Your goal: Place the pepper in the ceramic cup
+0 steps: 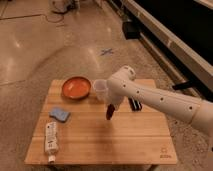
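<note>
Gripper point(111, 105) above middle of table point(100, 145), jaws clamped on pepper point(109, 114); pepper hangs near upright, tip down, seemingly clear of wood. Cup point(100, 88) close by, behind and left of gripper, beside bowl point(76, 87). Likely next: carry over rim, lower tip-first

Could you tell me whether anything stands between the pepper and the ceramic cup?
Nothing visible does. The gripper holds the pepper just in front of the ceramic cup, with no object between them; the orange bowl sits off to the cup's left.

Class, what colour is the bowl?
Orange bowl, camera view; the gripper holds the pepper above the table.
</note>
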{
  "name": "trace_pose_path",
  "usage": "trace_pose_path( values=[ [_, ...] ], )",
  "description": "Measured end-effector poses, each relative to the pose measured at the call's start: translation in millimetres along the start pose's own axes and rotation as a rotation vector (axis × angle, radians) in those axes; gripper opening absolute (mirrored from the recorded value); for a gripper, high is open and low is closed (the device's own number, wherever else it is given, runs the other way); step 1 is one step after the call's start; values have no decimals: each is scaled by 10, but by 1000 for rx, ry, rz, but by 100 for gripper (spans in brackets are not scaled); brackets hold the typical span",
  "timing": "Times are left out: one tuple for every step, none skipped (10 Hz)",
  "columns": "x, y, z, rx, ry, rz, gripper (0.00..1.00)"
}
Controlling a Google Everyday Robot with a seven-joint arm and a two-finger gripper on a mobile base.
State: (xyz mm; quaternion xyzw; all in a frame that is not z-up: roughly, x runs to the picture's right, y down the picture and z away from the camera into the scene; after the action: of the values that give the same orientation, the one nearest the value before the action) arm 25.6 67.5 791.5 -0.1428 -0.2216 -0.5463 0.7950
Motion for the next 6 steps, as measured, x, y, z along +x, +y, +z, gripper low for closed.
trace_pose_path(
  values=[
    [118, -75, -106, 36, 8, -8, 0],
    [216, -162, -191, 70, 15, -19, 0],
    [292, -235, -253, 96, 20, -30, 0],
    [420, -388, -352, 142, 31, -55, 0],
    [494, -507, -415, 173, 39, -75, 0],
    [558, -609, -464, 200, 46, -94, 0]
  ],
)
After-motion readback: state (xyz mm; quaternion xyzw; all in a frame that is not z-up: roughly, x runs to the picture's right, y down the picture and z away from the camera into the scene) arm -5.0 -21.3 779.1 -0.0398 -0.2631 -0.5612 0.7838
